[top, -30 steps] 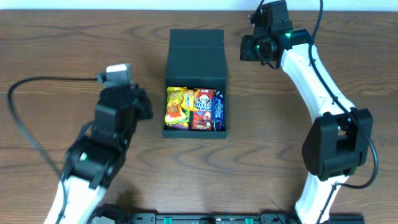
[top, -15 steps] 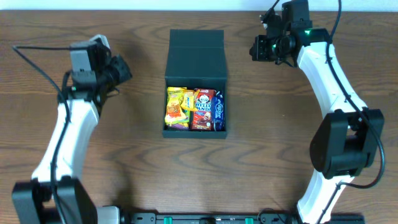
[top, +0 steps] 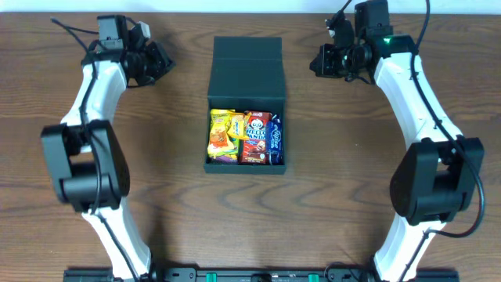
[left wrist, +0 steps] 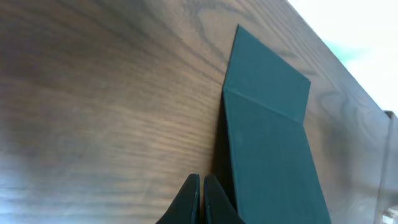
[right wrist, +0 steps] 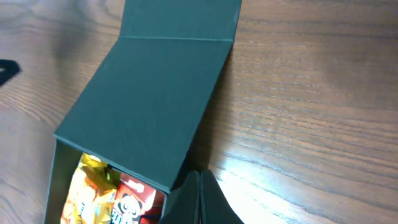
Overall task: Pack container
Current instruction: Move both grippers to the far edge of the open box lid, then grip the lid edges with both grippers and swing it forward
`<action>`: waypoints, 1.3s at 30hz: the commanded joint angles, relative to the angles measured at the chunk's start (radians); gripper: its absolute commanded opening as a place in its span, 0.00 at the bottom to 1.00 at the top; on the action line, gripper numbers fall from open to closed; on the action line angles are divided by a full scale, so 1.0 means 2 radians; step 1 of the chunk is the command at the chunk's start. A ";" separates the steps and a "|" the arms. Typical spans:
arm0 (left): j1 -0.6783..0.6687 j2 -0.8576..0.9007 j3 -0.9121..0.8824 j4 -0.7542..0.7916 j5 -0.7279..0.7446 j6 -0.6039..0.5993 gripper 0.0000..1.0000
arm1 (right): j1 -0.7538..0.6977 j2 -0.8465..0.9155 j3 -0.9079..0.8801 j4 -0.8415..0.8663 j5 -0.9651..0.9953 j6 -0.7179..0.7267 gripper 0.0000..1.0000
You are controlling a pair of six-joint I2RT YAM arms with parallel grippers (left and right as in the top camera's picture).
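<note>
The container (top: 247, 74) is a matte dark square box in the middle of the table, its flap lid raised at the back. Inside lie a yellow packet (top: 223, 135), a red panda packet (top: 256, 137) and a blue packet (top: 275, 141). My left gripper (top: 160, 64) is shut and empty, left of the lid. In the left wrist view its tips (left wrist: 201, 186) sit just beside the container's lid (left wrist: 267, 124). Shut and empty too, my right gripper (top: 317, 63) is right of the lid; its tips (right wrist: 200, 183) are over the table, clear of the box.
The wooden table (top: 352, 196) surrounds the box on all sides. Both arms reach along the back edge from bases at the front. A white wall strip runs behind the table's far edge.
The left arm has swung from the front left up to the back left, ending beside the lid. The right arm shifted slightly right, then held still. Both grippers stayed shut.
</note>
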 commanded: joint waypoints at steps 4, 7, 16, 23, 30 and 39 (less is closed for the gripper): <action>-0.012 0.090 0.110 -0.072 0.056 0.014 0.05 | 0.004 0.030 -0.001 0.002 -0.015 0.046 0.01; -0.027 0.110 0.136 -0.109 0.052 0.034 0.06 | 0.004 0.051 -0.001 0.006 -0.038 0.068 0.01; -0.062 0.130 0.137 -0.140 0.027 0.045 0.05 | 0.004 0.116 -0.001 0.029 -0.089 0.123 0.02; -0.070 0.132 0.137 -0.151 0.029 0.044 0.05 | 0.004 0.161 -0.001 0.059 -0.139 0.156 0.01; -0.077 0.134 0.137 -0.154 0.026 0.044 0.06 | 0.013 0.171 -0.001 0.101 -0.154 0.170 0.01; -0.083 0.141 0.137 -0.144 0.063 0.049 0.06 | 0.029 0.172 -0.001 0.151 -0.206 0.167 0.01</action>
